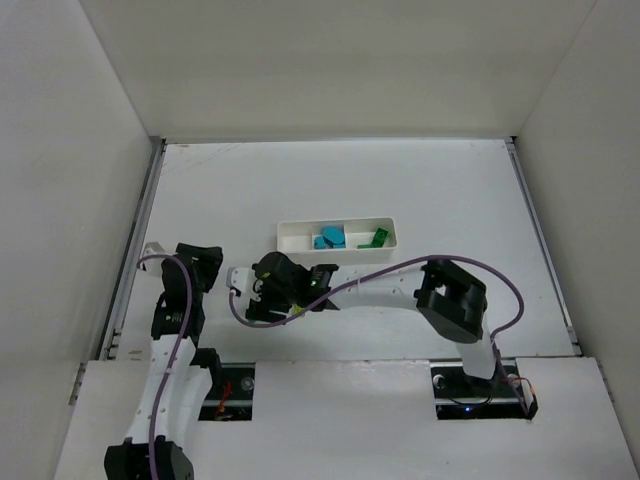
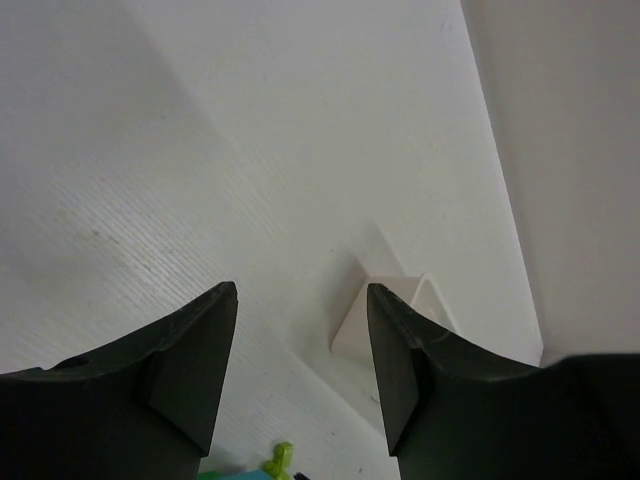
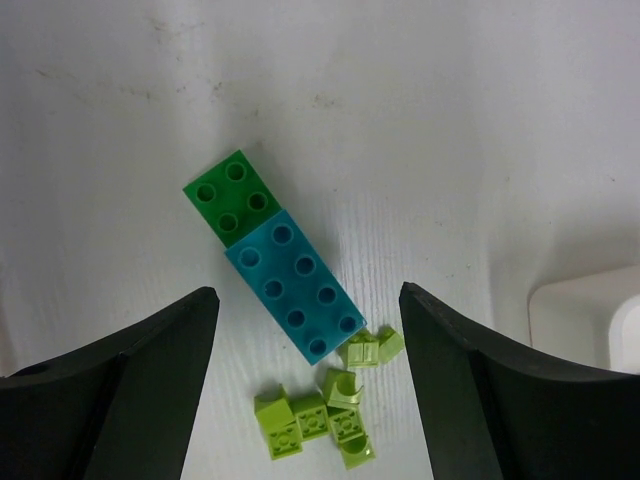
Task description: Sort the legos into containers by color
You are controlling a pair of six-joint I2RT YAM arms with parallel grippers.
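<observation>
In the right wrist view a dark green brick (image 3: 232, 196) lies end to end with a longer cyan-blue brick (image 3: 296, 290) on the table. Several tiny pale yellow-green bricks (image 3: 318, 418) lie just below them. My right gripper (image 3: 305, 292) is open above this cluster, one finger on each side, holding nothing. In the top view the right gripper (image 1: 264, 292) covers most of the cluster. The white tray (image 1: 291, 228) holds cyan-blue bricks (image 1: 329, 238) in its middle compartment and a green brick (image 1: 375, 238) in its right one. My left gripper (image 1: 196, 258) is open and empty.
One end of the white tray (image 2: 385, 310) stands on the table ahead of the left gripper (image 2: 300, 290); it also shows in the top view (image 1: 150, 248). A yellow-green brick (image 2: 280, 462) peeks in at that view's bottom edge. A corner of the tray (image 3: 590, 310) lies right of the right gripper.
</observation>
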